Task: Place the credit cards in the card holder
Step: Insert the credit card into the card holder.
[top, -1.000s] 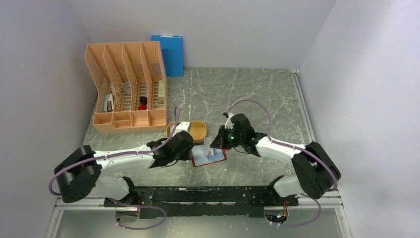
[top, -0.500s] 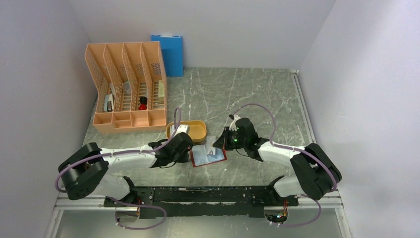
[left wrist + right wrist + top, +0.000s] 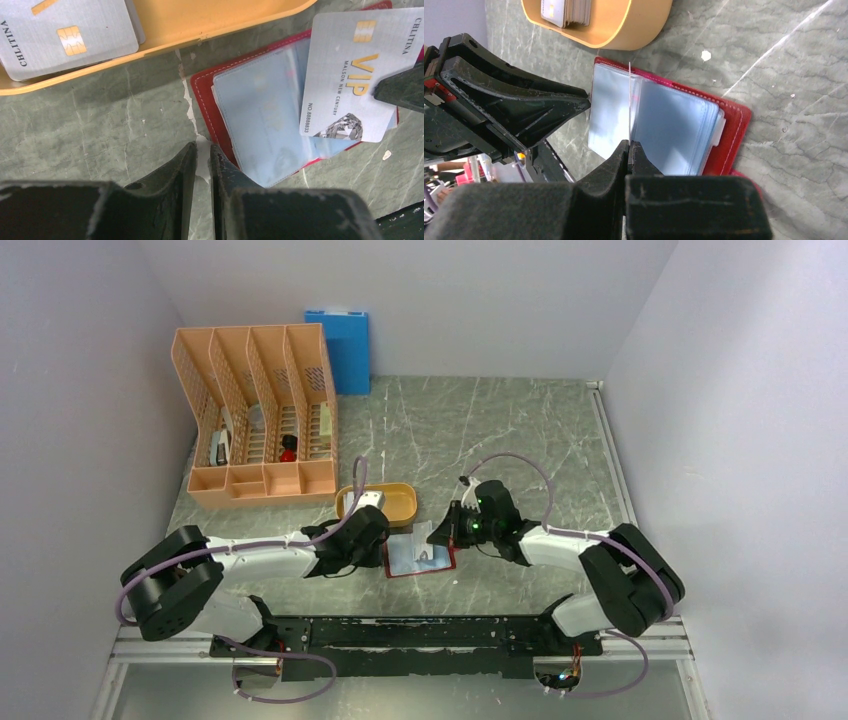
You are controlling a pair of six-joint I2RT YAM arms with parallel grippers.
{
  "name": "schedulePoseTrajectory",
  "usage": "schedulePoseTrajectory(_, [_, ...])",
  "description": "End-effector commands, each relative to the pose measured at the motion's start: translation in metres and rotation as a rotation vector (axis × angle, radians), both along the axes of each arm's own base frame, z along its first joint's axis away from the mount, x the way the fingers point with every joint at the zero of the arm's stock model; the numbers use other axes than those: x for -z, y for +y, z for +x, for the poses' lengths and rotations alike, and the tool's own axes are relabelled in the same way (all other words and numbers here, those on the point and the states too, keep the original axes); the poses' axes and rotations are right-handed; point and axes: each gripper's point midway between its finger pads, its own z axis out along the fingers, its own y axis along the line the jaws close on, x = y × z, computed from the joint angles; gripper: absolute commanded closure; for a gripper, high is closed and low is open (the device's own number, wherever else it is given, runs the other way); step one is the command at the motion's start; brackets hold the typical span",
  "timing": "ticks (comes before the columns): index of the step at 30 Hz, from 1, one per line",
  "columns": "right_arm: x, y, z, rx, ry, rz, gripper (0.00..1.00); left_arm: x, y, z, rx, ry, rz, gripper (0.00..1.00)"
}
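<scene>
My right claw (image 3: 629,148) pinches a silver plastic VIP credit card (image 3: 350,75) on edge above the open dark red card holder (image 3: 260,115) (pale blue sleeves). My left claw (image 3: 202,156), barely parted and empty, sits at the holder's left edge.

Red card holder (image 3: 260,125), silver credit card (image 3: 350,75), orange tray (image 3: 200,20).

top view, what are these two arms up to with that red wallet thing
The right gripper is shut on a thin silver VIP credit card, holding it over the pale blue pockets of the open dark red card holder. Whether its edge has entered a pocket is unclear. The left gripper, jaws nearly together and holding nothing, sits at the holder's left edge, seemingly steadying it. More silver cards lie in the orange oval tray just beyond.
</scene>
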Motion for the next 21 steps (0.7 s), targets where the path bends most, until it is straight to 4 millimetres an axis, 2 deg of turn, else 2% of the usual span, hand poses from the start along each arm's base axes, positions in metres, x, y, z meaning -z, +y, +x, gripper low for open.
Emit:
schedulePoseTrajectory(1, [0.012, -0.002, -0.013, -0.015, 0.068, 0.007, 1.0, 0.003, -0.007, -0.001, 0.013, 0.015, -0.027, 0.77])
schedulePoseTrajectory(10, [0.026, 0.001, -0.023, -0.013, 0.166, 0.029, 1.0, 0.005, -0.007, -0.002, 0.014, 0.023, -0.03, 0.78])
schedulePoseTrajectory(21, [0.027, -0.009, -0.037, -0.012, 0.237, -0.005, 1.0, 0.006, -0.002, -0.003, 0.004, 0.021, -0.016, 0.78])
